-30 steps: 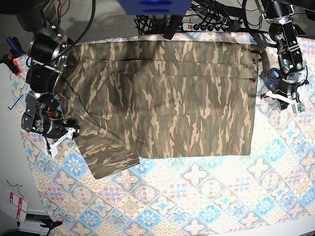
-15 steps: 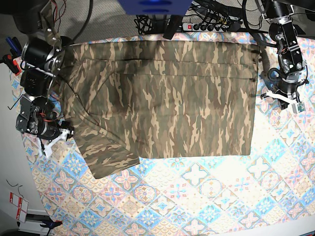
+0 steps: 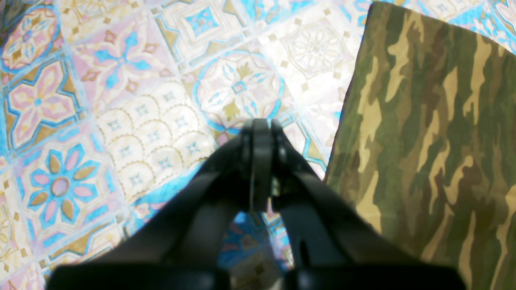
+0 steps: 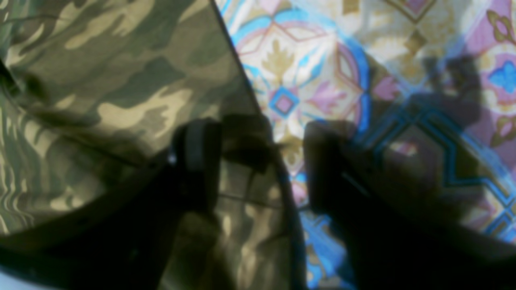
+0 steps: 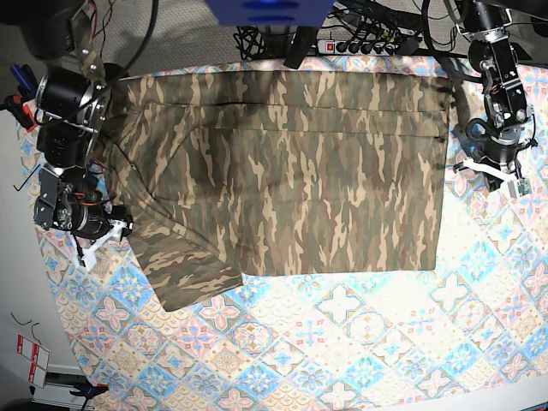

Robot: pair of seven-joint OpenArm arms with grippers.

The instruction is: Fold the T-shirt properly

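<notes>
Two grippers at your T-shirt's [image 5: 282, 171] sides.
Your left gripper [image 3: 260, 125] sits pinched closed above tablecloth [image 3: 121, 100]; right gripper [image 4: 262, 161] gapes wide, seemingly straddling the blurred sleeve edge.

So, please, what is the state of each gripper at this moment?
Left gripper: closed, holding nothing, over the tablecloth beside the T-shirt.
Right gripper: open, holding nothing, jaws astride the T-shirt's edge.

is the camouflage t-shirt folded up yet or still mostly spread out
Mostly spread. The olive-and-tan camouflage T-shirt lies flat across the pastel patterned tablecloth, one sleeve sticking out at the lower corner; creases run along its far edge.
</notes>
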